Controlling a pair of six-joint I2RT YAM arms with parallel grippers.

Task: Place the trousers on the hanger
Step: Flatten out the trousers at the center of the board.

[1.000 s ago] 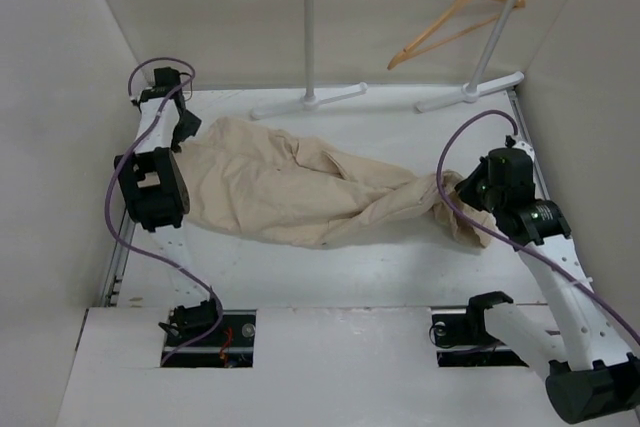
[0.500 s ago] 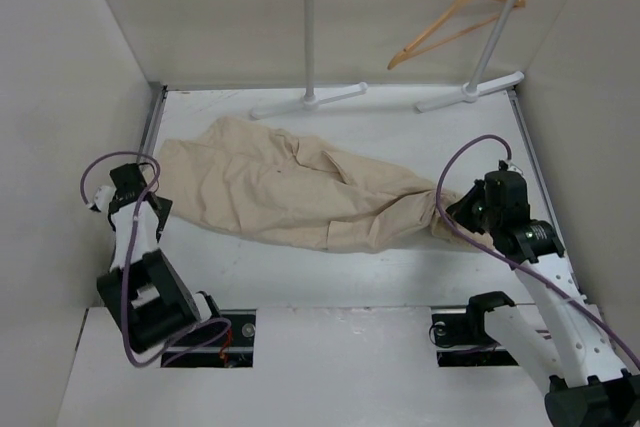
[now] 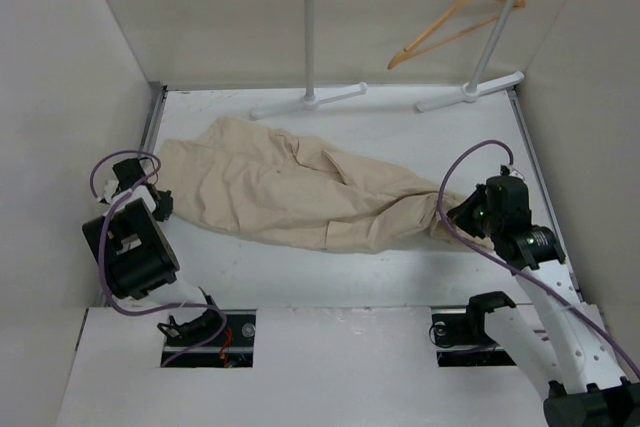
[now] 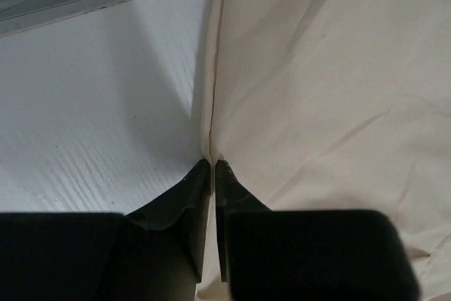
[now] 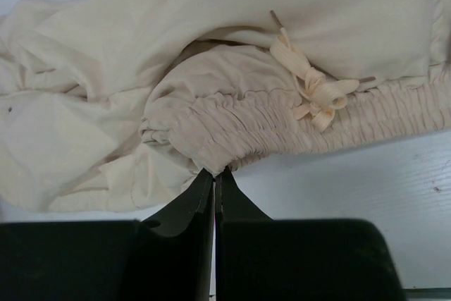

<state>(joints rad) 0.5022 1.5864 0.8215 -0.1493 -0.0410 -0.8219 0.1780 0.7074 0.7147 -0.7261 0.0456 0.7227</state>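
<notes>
1. Centrally, the trousers (image 3: 300, 192) spread flat across the table (image 3: 420, 137), legs left, waist right. The left gripper (image 4: 212, 163) closed on a thin pinch of leg hem, the right gripper (image 5: 214, 172) closed on the gathered waistband edge. Liable to slip from such shallow bites, or to sag and drag on lifting.
2. White clothes rack (image 3: 310, 37) at the far edge, with feet and uprights apt to catch a trailing leg.
3. The hanger (image 3: 435, 24) hung far right, well apart from the trousers and free to swing away if pushed.
4. Knotted drawstring (image 5: 310, 89) near the right gripper, a possible snag.
</notes>
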